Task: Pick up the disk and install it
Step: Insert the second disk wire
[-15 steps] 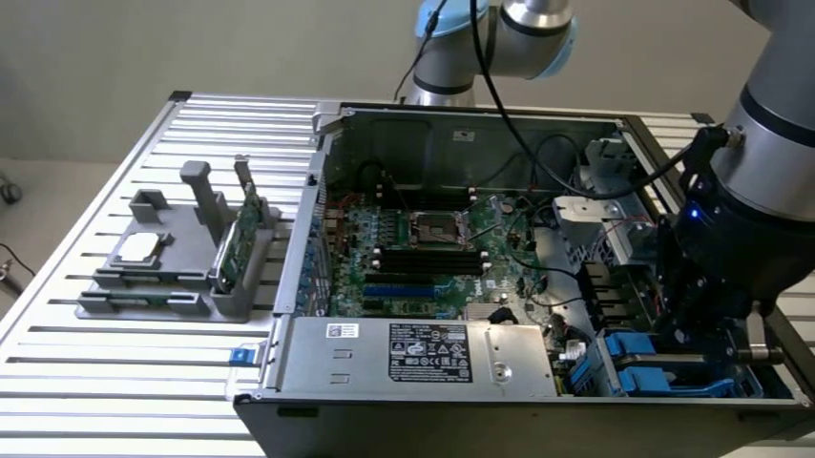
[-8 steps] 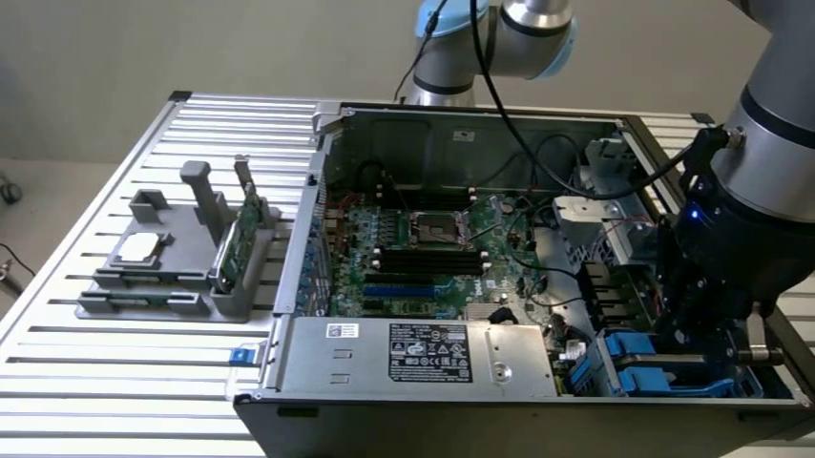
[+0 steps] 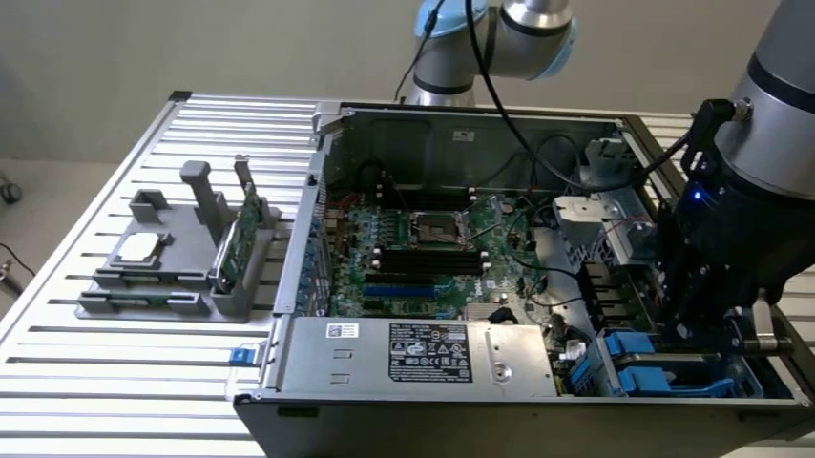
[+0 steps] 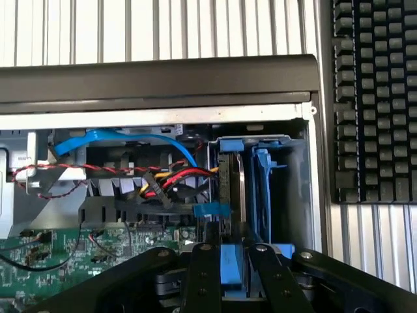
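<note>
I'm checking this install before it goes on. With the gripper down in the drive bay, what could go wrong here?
1. The silver-grey disk in blue plastic rails stands on edge in the bay; it may not be fully seated.
2. Red, yellow and black wires lie right beside the bay and could snag.
3. The black gripper sits close to the blue rails and might drag them.

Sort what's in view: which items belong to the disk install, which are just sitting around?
Job:
- disk, standing on edge in the blue carrier rails of the case's drive bay
- gripper, directly over the disk
- computer case

Lying about:
- grey parts holder on the table
- processor chip on it
- green circuit card standing in it
</note>
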Robot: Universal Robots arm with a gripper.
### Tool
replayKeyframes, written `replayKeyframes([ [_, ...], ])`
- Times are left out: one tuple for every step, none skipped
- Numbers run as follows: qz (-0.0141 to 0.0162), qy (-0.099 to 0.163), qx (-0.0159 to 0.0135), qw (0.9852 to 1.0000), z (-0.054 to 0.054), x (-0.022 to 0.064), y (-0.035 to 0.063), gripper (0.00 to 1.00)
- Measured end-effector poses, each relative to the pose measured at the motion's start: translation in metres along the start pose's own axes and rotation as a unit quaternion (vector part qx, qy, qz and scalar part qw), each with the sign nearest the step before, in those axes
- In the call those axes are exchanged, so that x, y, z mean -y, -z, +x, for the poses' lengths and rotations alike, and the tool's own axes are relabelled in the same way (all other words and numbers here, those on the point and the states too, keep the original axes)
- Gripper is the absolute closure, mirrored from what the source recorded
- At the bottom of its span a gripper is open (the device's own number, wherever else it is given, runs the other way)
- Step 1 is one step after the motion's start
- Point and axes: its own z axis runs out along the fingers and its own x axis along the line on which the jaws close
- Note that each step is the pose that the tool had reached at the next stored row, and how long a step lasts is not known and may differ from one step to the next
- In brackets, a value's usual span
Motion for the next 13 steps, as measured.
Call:
replayKeyframes([
  [0.0000,0.000,0.0000,1.0000,0.000,0.0019,0.0037,0.75],
  [0.0000,0.000,0.0000,1.0000,0.000,0.0033,0.0069,0.75],
  [0.0000,0.000,0.0000,1.0000,0.000,0.0044,0.0101,0.75],
  [0.0000,0.000,0.0000,1.0000,0.000,0.0054,0.0135,0.75],
  [0.0000,0.000,-0.0001,1.0000,0.000,0.0062,0.0171,0.75],
  [-0.0002,0.000,-0.0001,1.0000,0.000,0.0066,0.0192,0.75],
  [-0.0005,0.000,-0.0001,1.0000,0.000,0.0067,0.0193,0.75],
  [-0.0004,0.000,-0.0001,1.0000,0.000,0.0068,0.0193,0.75],
  [-0.0004,0.000,-0.0001,1.0000,0.000,0.0068,0.0193,0.75],
  [-0.0004,0.000,-0.0001,1.0000,0.000,0.0068,0.0193,0.75],
  [-0.0005,0.000,0.0000,1.0000,0.000,0.0068,0.0193,0.75],
  [-0.0005,0.000,-0.0001,1.0000,0.000,0.0068,0.0193,0.75],
  [-0.0005,0.000,0.0000,1.0000,0.000,0.0068,0.0193,0.75],
])
